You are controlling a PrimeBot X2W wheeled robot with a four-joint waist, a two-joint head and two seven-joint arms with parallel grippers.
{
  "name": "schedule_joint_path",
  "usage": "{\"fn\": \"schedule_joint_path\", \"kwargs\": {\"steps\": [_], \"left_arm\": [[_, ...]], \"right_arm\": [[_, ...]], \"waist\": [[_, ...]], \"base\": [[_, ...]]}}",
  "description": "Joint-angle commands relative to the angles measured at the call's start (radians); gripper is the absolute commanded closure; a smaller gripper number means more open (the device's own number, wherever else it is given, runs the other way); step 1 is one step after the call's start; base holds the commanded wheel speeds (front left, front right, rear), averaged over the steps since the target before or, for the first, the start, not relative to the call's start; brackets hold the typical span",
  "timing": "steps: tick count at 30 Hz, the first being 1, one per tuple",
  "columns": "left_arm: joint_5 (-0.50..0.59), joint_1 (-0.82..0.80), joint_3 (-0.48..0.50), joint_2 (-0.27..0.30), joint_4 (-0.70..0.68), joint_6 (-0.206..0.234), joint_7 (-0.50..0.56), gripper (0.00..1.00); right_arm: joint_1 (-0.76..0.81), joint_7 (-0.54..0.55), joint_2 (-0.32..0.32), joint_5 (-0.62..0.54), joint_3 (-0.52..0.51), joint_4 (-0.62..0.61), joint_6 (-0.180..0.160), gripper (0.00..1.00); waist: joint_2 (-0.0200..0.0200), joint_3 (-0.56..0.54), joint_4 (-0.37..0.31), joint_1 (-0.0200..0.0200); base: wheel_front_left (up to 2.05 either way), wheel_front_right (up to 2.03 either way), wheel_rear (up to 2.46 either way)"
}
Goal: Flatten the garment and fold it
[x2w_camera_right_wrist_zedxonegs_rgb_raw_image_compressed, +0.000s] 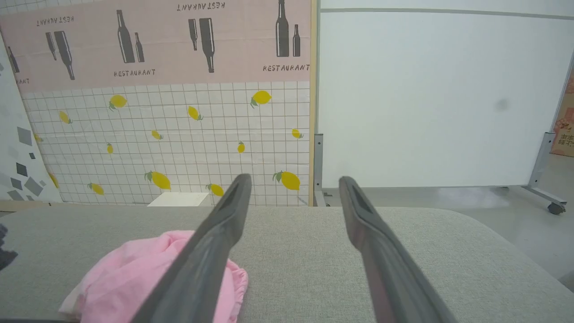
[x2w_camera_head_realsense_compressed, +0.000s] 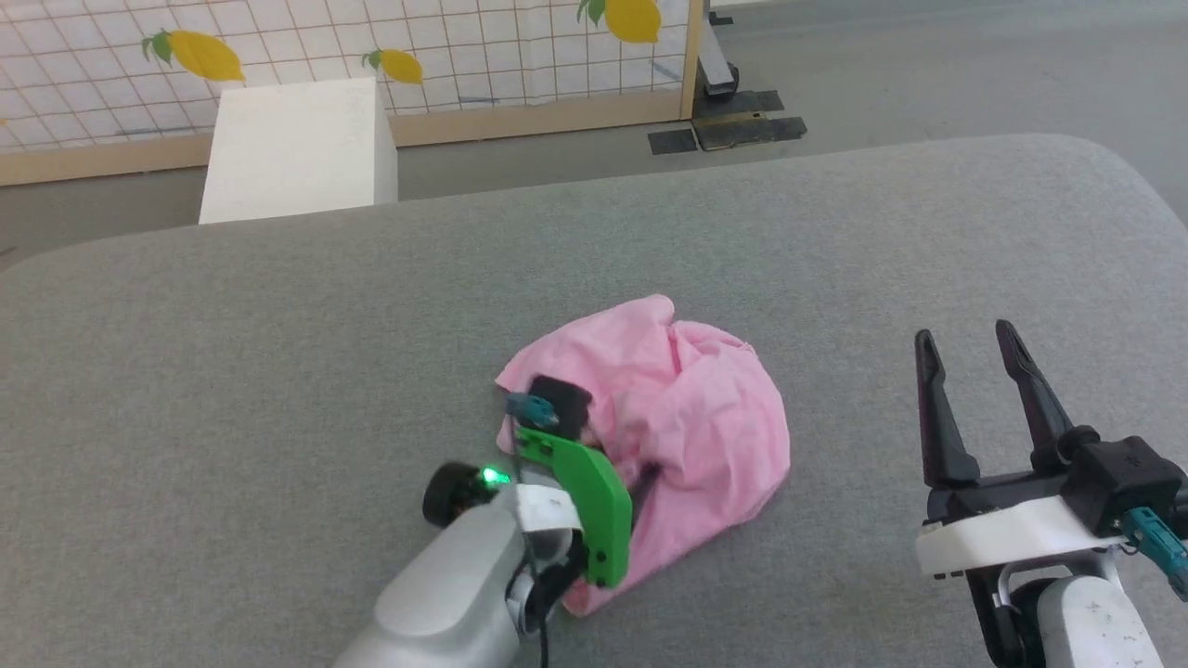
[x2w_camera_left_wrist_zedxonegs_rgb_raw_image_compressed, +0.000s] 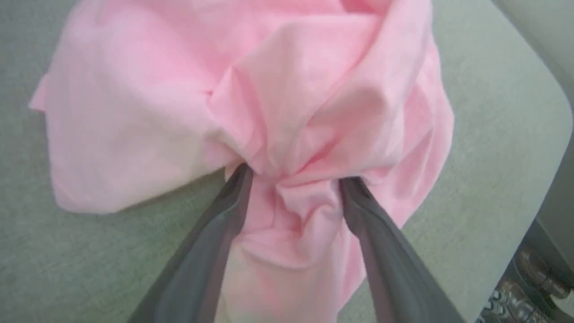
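The light pink garment lies crumpled in a heap at the middle of the grey padded table. My left gripper is just over the heap's near side. Its two fingers stand wide apart, open, with a bunch of the garment seen between them; in the head view one fingertip shows dark against the pink just right of the green wrist bracket. My right gripper hovers open and empty, well to the right of the cloth. In the right wrist view the garment shows at the lower left, behind my right gripper's left finger.
A white box stands on the floor beyond the table's far edge, in front of a lemon-print partition. The table's rounded right corner lies far right. Bare grey surface surrounds the heap on all sides.
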Motion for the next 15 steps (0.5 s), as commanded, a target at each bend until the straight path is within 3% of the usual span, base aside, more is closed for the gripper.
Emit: {"fn": "schedule_joint_path", "kwargs": {"steps": [1, 7, 11, 15], "left_arm": [[0.011, -0.015, 0.027, 0.012, -0.023, 0.014, -0.087, 0.0], [0.056, -0.003, 0.098, 0.077, -0.121, 0.029, -0.381, 0.0], [0.063, 0.035, 0.158, 0.12, -0.192, 0.045, -0.469, 0.0], [0.075, 0.103, 0.254, 0.146, -0.298, 0.06, -0.487, 0.0]], "right_arm": [[0.016, -0.005, 0.0, 0.005, -0.001, -0.001, -0.002, 0.0], [0.022, -0.005, 0.0, -0.002, -0.018, -0.012, -0.002, 0.0], [0.029, -0.005, 0.0, -0.006, -0.029, -0.016, -0.002, 0.0], [0.034, -0.005, 0.0, -0.008, -0.038, -0.02, -0.002, 0.0]], "waist": [[-0.0001, -0.008, 0.011, 0.0], [-0.0001, -0.022, 0.047, 0.0], [-0.0001, -0.03, 0.076, 0.0], [-0.0001, -0.035, 0.102, 0.0]], "base": [[0.0, 0.0, 0.0], [0.0, 0.0, 0.0], [0.0, 0.0, 0.0], [0.0, 0.0, 0.0]]}}
